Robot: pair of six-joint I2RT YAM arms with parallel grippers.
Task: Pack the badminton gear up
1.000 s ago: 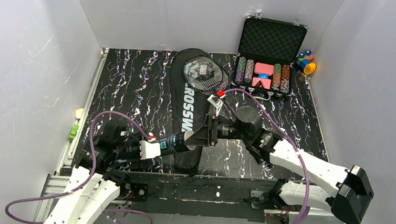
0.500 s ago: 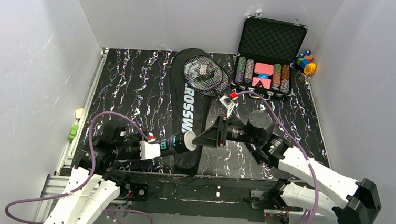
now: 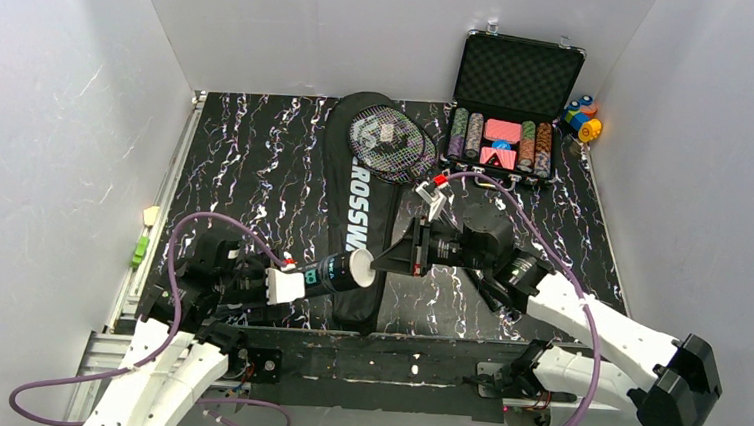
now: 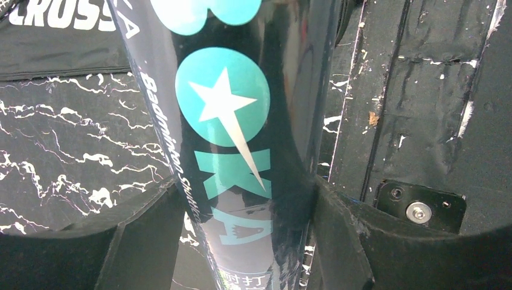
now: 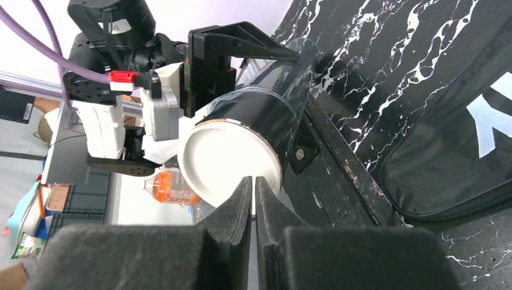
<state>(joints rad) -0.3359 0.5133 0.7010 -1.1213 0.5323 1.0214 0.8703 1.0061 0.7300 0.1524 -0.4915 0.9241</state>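
Note:
My left gripper (image 3: 293, 281) is shut on the long dark tube (image 3: 334, 272) with teal lettering and holds it tilted above the table's near edge. Seen from the left wrist, the tube (image 4: 241, 151) fills the space between both fingers (image 4: 344, 241). A round white lid (image 5: 229, 160) closes the tube's end. My right gripper (image 5: 254, 187) is shut with nothing between its tips, which point at the lid's lower rim; in the top view its tips (image 3: 377, 266) meet the white end. The black "CROSSWAY" bag (image 3: 359, 202) lies flat, a racquet head (image 3: 393, 144) resting on its far end.
An open black case of poker chips (image 3: 506, 102) stands at the back right, with small coloured blocks (image 3: 582, 117) beside it. White walls close in the marbled black table (image 3: 256, 164) on three sides.
My right gripper was over the tube's end, drew back to the right and opened, then shut and came back against the lid. The left gripper and tube stayed still.

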